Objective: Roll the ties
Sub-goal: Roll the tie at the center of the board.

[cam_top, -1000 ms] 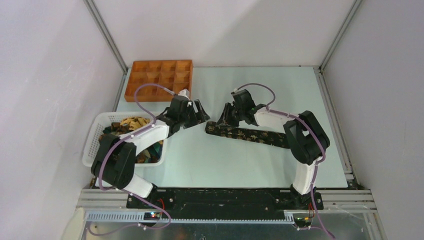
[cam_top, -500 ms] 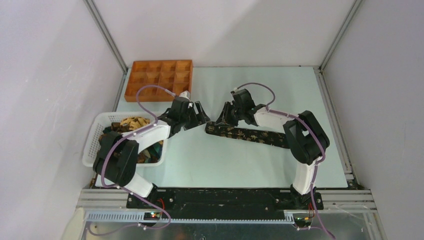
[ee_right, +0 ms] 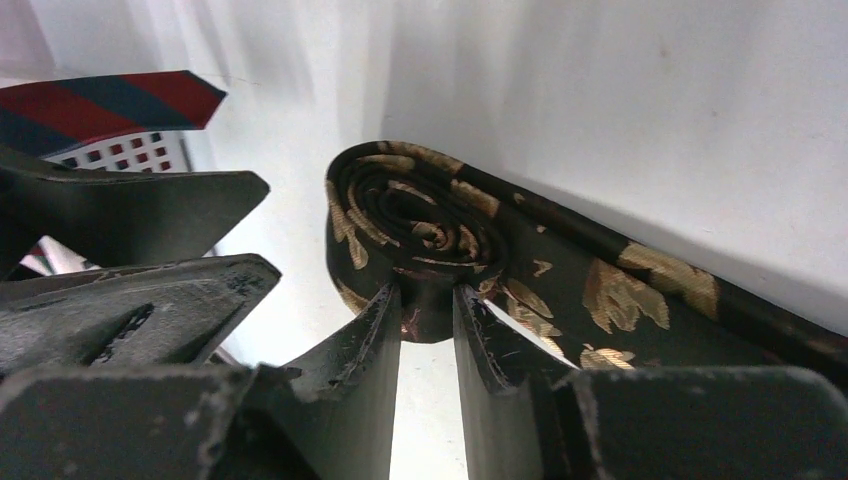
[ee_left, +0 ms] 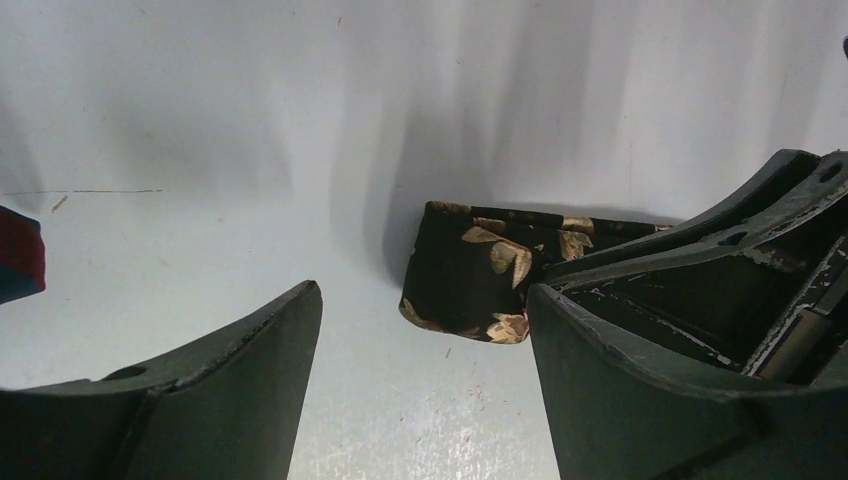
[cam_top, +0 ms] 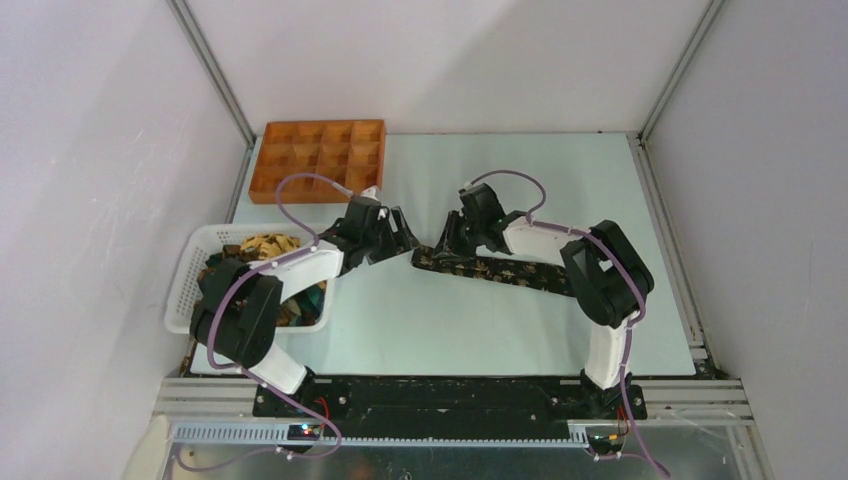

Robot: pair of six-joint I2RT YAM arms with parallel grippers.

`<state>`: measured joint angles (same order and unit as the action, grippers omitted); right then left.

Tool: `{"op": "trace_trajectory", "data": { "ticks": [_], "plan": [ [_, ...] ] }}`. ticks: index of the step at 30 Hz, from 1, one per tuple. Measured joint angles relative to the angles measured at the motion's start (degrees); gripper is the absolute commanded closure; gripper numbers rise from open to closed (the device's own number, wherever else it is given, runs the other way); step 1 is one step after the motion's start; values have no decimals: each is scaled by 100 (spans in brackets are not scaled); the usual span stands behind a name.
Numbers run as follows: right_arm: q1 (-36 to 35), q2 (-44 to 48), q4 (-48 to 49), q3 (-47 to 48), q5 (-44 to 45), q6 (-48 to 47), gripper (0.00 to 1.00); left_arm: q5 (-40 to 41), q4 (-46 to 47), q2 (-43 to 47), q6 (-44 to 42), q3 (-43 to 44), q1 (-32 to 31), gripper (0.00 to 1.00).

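Observation:
One tie (cam_top: 505,271), dark with gold leaf print, lies flat across the table's middle, and its left end is rolled into a small coil (ee_right: 415,215). My right gripper (cam_top: 447,243) is shut on that coil, and its fingertips (ee_right: 385,310) pinch the coil's lower edge (ee_right: 428,300). My left gripper (cam_top: 404,236) is open and empty just left of the coil. In the left wrist view the tie's end (ee_left: 465,270) lies just beyond the wide-open fingers (ee_left: 270,340), close to the right one. More ties (cam_top: 262,246) are heaped in the basket.
The white mesh basket (cam_top: 185,285) stands at the left, under the left arm. The orange compartment tray (cam_top: 318,158) is at the back left. A red-and-blue striped tie tip (ee_right: 110,100) shows over the basket in the right wrist view. The right gripper's fingers (ee_left: 720,235) crowd the left wrist view.
The left gripper has edged a little closer to the tie's rolled end. The right gripper has stayed over the same spot, still holding the coil. The tie's flat part has not moved.

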<state>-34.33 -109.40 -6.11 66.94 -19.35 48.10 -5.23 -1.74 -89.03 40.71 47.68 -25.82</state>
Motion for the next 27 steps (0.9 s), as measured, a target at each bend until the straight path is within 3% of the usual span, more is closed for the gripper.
{"op": "trace_trajectory", "data": {
  "ticks": [22,27],
  "plan": [
    [-120,-11,-470,83,627,-262,73,-413,682,-581,35,-13,-299,19],
    [-120,-11,-527,87,680,-269,74,-413,730,-634,35,-55,-299,24]
  ]
}}
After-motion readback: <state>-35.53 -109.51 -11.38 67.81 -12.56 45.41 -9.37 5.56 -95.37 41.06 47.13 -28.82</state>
